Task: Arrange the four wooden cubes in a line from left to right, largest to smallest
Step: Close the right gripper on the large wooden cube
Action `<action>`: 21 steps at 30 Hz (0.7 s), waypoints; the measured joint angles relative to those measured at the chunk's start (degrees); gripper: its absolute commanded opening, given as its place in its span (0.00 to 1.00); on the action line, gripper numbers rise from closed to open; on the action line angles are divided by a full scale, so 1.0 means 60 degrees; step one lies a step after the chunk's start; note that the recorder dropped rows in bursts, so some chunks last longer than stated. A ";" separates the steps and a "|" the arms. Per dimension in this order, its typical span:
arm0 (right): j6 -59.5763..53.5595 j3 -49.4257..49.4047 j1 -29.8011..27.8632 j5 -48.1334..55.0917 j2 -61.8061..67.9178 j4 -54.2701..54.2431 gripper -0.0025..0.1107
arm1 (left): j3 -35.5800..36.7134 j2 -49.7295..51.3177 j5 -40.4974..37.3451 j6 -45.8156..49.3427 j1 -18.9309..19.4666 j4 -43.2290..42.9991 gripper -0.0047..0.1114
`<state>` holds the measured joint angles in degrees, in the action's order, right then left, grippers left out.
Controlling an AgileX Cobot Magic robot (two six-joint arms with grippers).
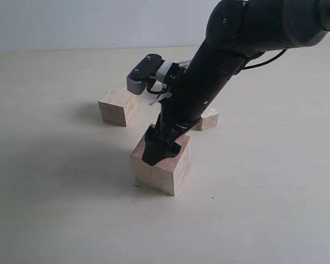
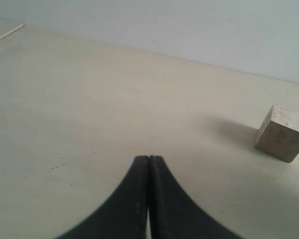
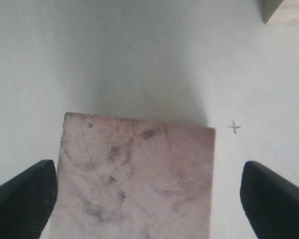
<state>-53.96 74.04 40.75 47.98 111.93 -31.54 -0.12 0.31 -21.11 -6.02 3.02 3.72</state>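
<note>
In the exterior view, a pale cream table [image 1: 55, 209] ran back to a plain whitish wall [image 1: 71, 22]. The black right arm [image 1: 231, 49] reached down from one o'clock to the largest cube [image 1: 170, 168] near the centre, with the right gripper [image 1: 158, 149] over its top face. A second cube [image 1: 118, 105] stood apart at ten o'clock from it. A smaller cube [image 1: 210, 119], half hidden behind the arm, stood at one o'clock.

In the left wrist view, the left gripper [image 2: 148, 158] had its fingers pressed together on nothing, above bare table. A lone wooden cube [image 2: 282, 133] stood well off, casting a soft shadow.

In the right wrist view, the right gripper's fingers [image 3: 25, 199] stood wide apart on either side of the largest cube, with a clear gap at one side. We could not tell whether the other finger touched. A faint pencilled cross [image 3: 233, 127] marked the table near that cube.
</note>
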 measured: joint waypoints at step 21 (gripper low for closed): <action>0.0022 -0.0067 0.0000 0.0060 -0.0407 -0.0601 0.85 | 0.0000 0.0000 0.0000 0.0000 0.0000 0.0000 0.04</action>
<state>-53.83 73.64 40.75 48.34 109.49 -35.15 -0.12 0.31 -21.11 -6.02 3.02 3.72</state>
